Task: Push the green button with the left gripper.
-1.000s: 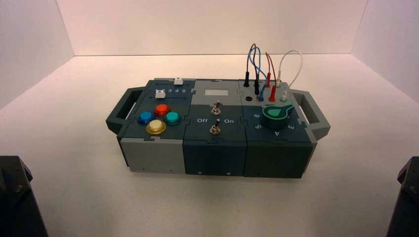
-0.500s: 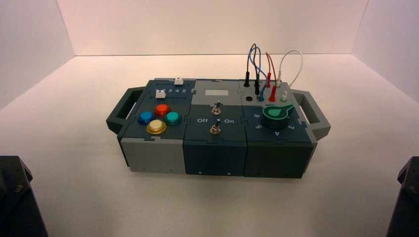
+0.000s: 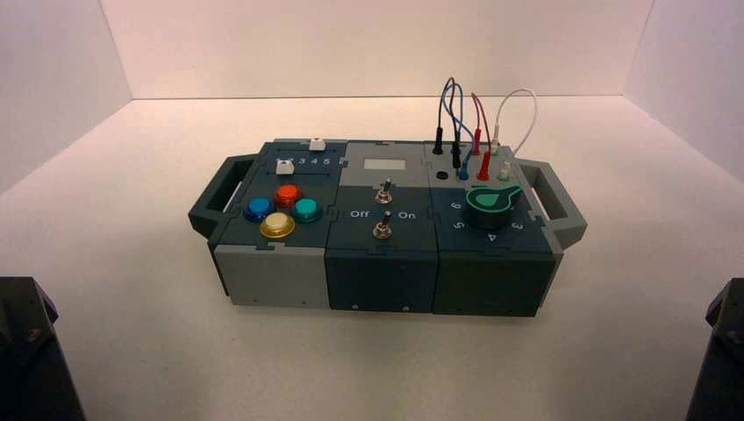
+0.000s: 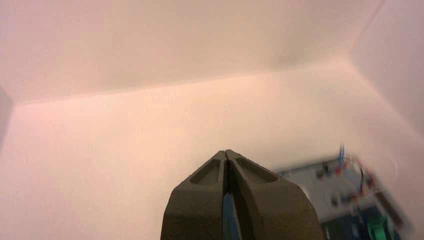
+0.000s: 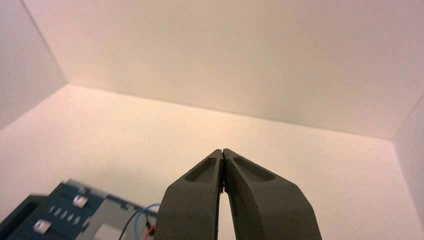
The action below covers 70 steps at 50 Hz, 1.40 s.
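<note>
Pre-approach, press not begun. My left gripper point(image 4: 225, 151), tips together on nothing, is well apart from the green button point(image 3: 306, 209), right of the yellow one point(image 3: 277, 225). Next, I judge: swing over, lower onto the dome. Right gripper point(image 5: 223, 150) idle, near side.

My left hand point(image 4: 226, 155) has its fingertips pressed together, with nothing between them, over the pale worktop point(image 4: 115, 165). Part of the box point(image 4: 320, 187) shows beyond and partly behind it (rather blurred from here), with red and blue wires point(image 4: 341, 157) near its far edge and a green knob point(image 4: 380, 230) nearer, at its right side.
</note>
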{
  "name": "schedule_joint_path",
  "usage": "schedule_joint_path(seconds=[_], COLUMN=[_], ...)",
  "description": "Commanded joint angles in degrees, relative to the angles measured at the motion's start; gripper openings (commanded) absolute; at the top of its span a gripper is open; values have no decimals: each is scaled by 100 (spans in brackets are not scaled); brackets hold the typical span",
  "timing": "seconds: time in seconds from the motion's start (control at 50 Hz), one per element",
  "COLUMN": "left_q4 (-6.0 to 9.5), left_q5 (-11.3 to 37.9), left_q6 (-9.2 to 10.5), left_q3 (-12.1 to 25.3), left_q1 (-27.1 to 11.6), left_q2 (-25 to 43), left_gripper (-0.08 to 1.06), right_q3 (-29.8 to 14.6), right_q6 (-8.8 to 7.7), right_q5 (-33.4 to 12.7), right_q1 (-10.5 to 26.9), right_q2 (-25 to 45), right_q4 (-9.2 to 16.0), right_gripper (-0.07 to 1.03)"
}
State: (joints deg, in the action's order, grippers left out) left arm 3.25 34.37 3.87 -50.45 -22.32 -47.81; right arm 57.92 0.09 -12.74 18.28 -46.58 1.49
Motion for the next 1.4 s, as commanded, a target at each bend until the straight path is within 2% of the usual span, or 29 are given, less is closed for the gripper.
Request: schedule_joint_path(seconds=[0.02,0.12,0.16,0.26,0.44,0.52,0.76,1.06,1.4], left_q4=[62,79,88,97,123,141,149,158,167], left_q5=[729,1125,1354,1477,1477,1468,1116,703,404], left_q6=[18,18,18,26,26,35,26,9,-18], left_q3=[431,545,589,624,589,580,413,431,492], left_q1=[-396,-686,-958,-1230,-1354,-1380,-1564,-1872,-2021], left_q2=[536,879,1081,1318,1573,1679,2188,3164,3894], left_gripper=[-3,-3,-3,-3,-3,-3,-3,-3,-3], right_q3=[-290,-325,-334,-352,-352,-325,-352,-325,-360], right_q6=[18,18,18,9,9,9,0,0,-26], right_q5=[-413,-694,-896,-1037,-1178,-1178,-1204,-1213,-1213], right_q1=[229,413,606,844,1239,1354,1362,1371,1371], right_q2=[264,352,396,448,457,457,457,510,686], right_q4=[88,149,220,334,642,668,703,712,712], right_gripper=[-3,-3,-2,-2,-3,-2,-2,-2,-2])
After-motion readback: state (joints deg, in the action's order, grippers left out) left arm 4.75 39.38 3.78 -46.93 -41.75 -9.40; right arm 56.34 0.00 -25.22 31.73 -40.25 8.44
